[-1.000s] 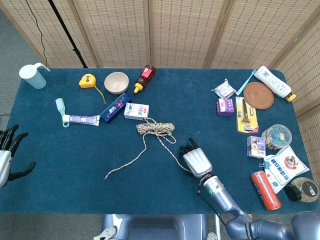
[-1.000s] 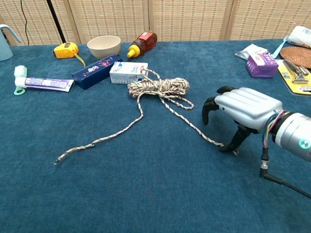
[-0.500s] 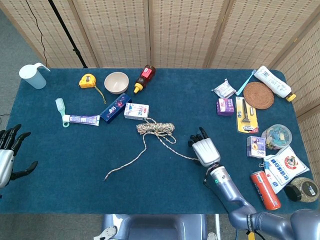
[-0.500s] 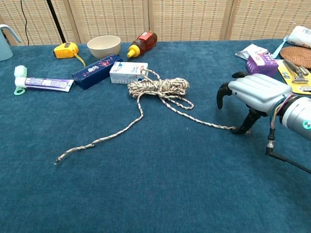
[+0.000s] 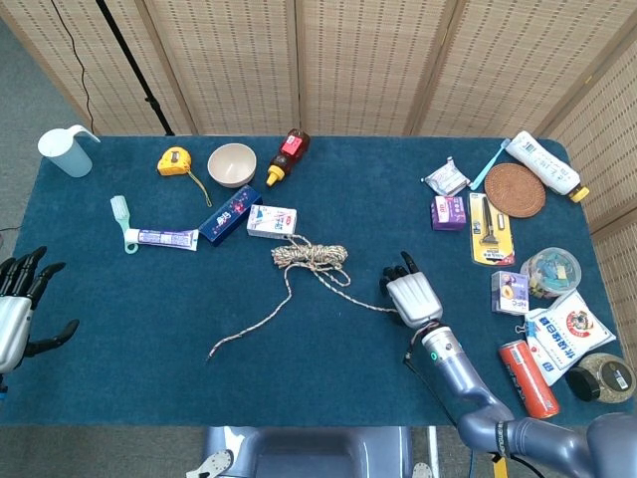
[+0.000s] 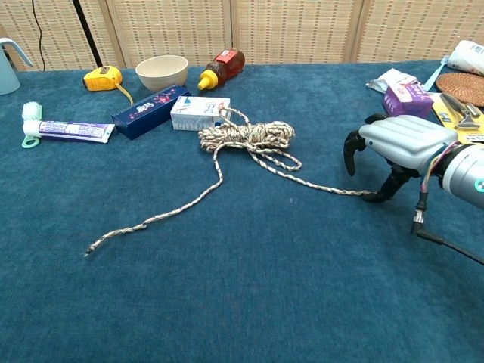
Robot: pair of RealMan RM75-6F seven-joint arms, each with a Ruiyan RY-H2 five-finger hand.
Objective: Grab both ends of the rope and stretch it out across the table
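Rope (image 5: 311, 255): we find its coiled bundle near the middle of the blue table (image 5: 149, 329), just in front of a small white box (image 5: 272, 220). One strand runs from the bundle toward the front left and ends free on the cloth; the other runs rightward to our right hand.

Right hand (image 5: 412, 297): palm down, fingers curled toward the cloth. In the chest view the thumb tip (image 6: 376, 196) sits on the rope's right end. We cannot tell whether the end is pinched or only pressed against the table.

Left hand (image 5: 18, 309): at the table's left edge, well apart from the rope, fingers spread, holding nothing.

Back left of the table:
- pale blue pitcher (image 5: 67, 151) at the corner
- yellow tape measure (image 5: 174, 160)
- cream bowl (image 5: 231, 164)
- brown squeeze bottle (image 5: 288, 155) lying on its side
- toothpaste tube (image 5: 161, 238) beside a green toothbrush (image 5: 121, 221)
- dark blue box (image 5: 229, 215) touching the white box's left side

Right side of the table:
- purple box (image 5: 449, 212)
- woven round mat (image 5: 515, 189)
- white bottle (image 5: 543, 164) lying at the back corner
- yellow carded razor pack (image 5: 490, 229)
- red can (image 5: 528, 378) lying near the front edge
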